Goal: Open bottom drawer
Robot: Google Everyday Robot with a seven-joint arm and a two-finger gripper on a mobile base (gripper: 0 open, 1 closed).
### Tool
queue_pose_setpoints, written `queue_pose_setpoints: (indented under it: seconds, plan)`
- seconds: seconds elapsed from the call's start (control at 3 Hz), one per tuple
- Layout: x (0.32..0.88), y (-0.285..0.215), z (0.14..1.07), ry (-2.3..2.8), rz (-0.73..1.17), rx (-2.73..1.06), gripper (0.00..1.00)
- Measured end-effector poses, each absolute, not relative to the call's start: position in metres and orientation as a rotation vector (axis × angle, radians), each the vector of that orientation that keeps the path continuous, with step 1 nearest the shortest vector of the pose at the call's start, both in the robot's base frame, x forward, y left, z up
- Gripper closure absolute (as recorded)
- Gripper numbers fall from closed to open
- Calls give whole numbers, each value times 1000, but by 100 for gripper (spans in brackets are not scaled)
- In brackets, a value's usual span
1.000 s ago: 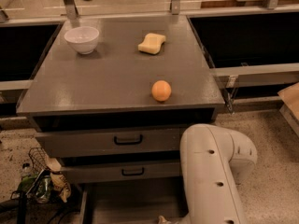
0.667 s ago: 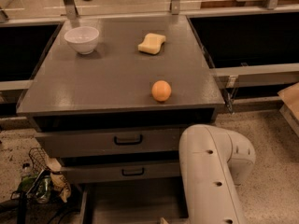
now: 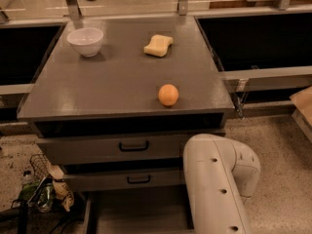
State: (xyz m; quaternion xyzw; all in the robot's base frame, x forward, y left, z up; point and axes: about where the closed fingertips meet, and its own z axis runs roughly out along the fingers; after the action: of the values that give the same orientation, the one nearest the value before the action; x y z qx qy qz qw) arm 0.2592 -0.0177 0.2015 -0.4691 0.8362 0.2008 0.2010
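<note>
Matt grey tabletop (image 3: 112, 82), smooth white plastic arm (image 3: 214, 189); gripper out of sight below.

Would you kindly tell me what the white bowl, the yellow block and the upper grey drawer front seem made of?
White round bowl: glazed ceramic or plastic, smooth, faint sheen. Yellow wavy block: probably foam sponge, dull, soft-edged. Upper grey drawer front: matte painted metal or laminate; unclear. Pincer: out of view, below the white plastic-looking arm.

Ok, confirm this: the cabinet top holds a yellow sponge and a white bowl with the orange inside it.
No. The camera view shows the orange on the bare cabinet top near its front edge, apart from the white bowl at back left. The yellow sponge is right. The tool is out of view; only the white arm shows.
</note>
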Motion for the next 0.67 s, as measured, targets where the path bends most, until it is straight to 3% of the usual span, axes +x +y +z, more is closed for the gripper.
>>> queue_pose_setpoints:
  seconds: [0.67]
  plan:
    - [264, -15, 207, 2309, 555, -1276, 0]
